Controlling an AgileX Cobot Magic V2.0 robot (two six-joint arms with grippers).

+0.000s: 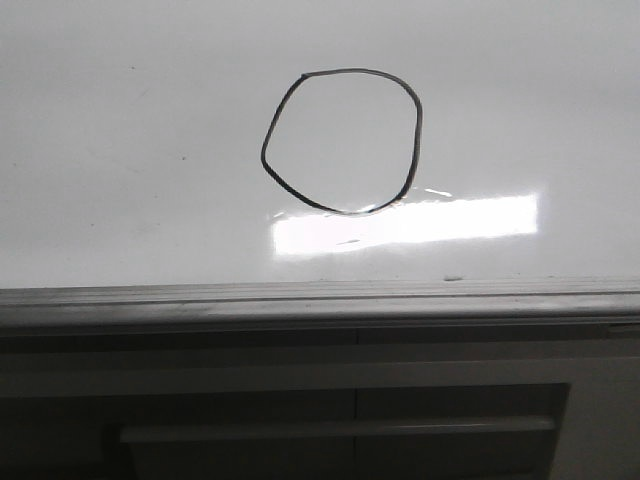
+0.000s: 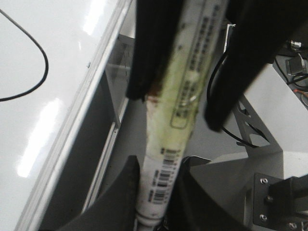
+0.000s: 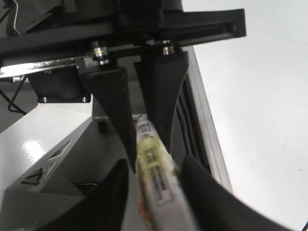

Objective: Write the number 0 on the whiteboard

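The number 0 [image 1: 340,72] is a thin black loop on the glossy whiteboard [image 1: 120,150]. No gripper shows in the front view. In the left wrist view my left gripper [image 2: 156,161] is shut on the tail end of a white and yellow-green marker [image 2: 178,110], off the board's edge, beside the whiteboard [image 2: 29,48]. My right gripper [image 2: 175,108] straddles the same marker further along, with its jaws apart. In the right wrist view the marker [image 3: 156,178] lies between my right gripper's [image 3: 155,161] open fingers, and my left gripper [image 3: 144,139] pinches its far end. An arc of the 0 [image 2: 46,67] shows in the left wrist view.
A grey metal rail [image 1: 320,300] runs along the board's near edge. Below it is a dark grey panel with a handle bar [image 1: 340,430]. A bright glare patch [image 1: 410,222] lies under the loop. White robot base plates [image 2: 288,120] sit beside the grippers.
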